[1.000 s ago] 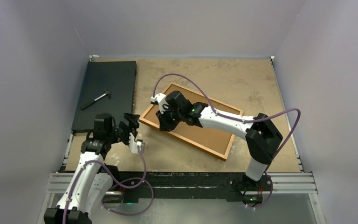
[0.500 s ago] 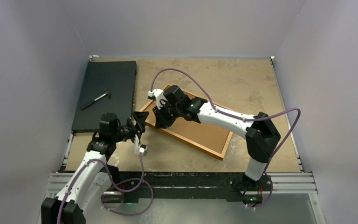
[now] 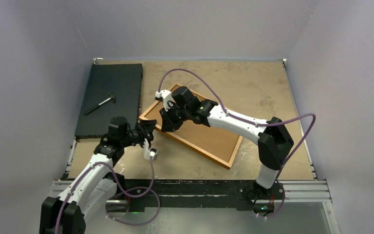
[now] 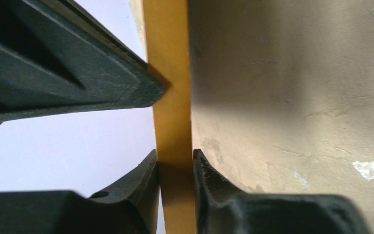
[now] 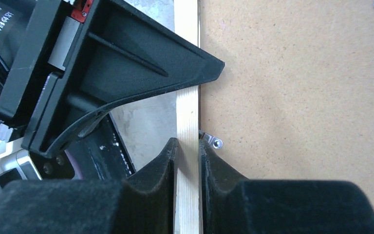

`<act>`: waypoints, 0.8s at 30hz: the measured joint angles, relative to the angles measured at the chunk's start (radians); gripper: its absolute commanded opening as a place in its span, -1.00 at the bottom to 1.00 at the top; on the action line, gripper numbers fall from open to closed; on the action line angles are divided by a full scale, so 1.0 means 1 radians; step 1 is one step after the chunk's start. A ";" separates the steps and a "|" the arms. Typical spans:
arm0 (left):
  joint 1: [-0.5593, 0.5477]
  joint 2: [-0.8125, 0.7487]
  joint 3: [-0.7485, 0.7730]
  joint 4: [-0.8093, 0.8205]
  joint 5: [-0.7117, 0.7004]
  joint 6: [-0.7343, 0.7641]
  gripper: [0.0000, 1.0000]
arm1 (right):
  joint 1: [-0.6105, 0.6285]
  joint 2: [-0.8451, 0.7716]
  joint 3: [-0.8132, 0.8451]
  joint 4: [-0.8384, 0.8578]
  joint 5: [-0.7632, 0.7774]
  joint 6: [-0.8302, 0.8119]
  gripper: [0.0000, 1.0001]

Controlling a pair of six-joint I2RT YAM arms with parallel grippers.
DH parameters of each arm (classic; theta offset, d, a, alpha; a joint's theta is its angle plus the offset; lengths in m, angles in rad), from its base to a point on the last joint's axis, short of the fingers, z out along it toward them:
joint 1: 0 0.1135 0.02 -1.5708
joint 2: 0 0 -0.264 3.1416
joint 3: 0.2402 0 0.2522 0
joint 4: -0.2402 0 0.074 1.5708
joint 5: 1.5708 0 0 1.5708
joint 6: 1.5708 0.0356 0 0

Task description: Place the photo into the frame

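We see the frame (image 4: pixel 173 122) as smooth, satin orange-brown wood, paler and raw along its edge. The backing board (image 5: pixel 297 97) is matt, speckled fibreboard. The worktop (image 3: pixel 253 83) looks rough and mottled. The left hand (image 4: pixel 175 158) and right hand (image 5: pixel 188 146) are grainy matt black plastic.

From above, the left gripper (image 3: pixel 151 128) and right gripper (image 3: pixel 168 122) cover the near-left corner of the orange-brown wooden picture frame (image 3: pixel 235 153), so where their fingertips meet it cannot be seen. Each wrist view cuts the frame down to one strip of its edge. The small dark tool (image 3: pixel 100 104) on the grey-black rectangular mat (image 3: pixel 121 78) is a hammer.
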 measured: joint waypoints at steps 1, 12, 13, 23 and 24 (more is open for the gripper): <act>0.000 0.000 0.003 0.005 0.002 -0.015 -0.95 | 0.000 -0.002 0.000 -0.002 0.001 -0.001 -0.32; -0.010 -0.006 0.054 -0.051 0.002 -0.131 -1.00 | 0.005 -0.200 -0.004 -0.047 0.167 -0.103 0.80; -0.010 0.000 0.072 -0.066 0.002 -0.146 -1.00 | 0.009 -0.227 -0.010 -0.058 0.192 -0.122 0.86; -0.016 0.077 0.223 -0.148 0.002 -0.232 -1.00 | 0.173 -0.347 -0.094 -0.247 0.445 -0.307 0.96; -0.016 0.079 0.227 -0.150 0.002 -0.234 -1.00 | 0.192 -0.339 -0.093 -0.267 0.471 -0.320 0.93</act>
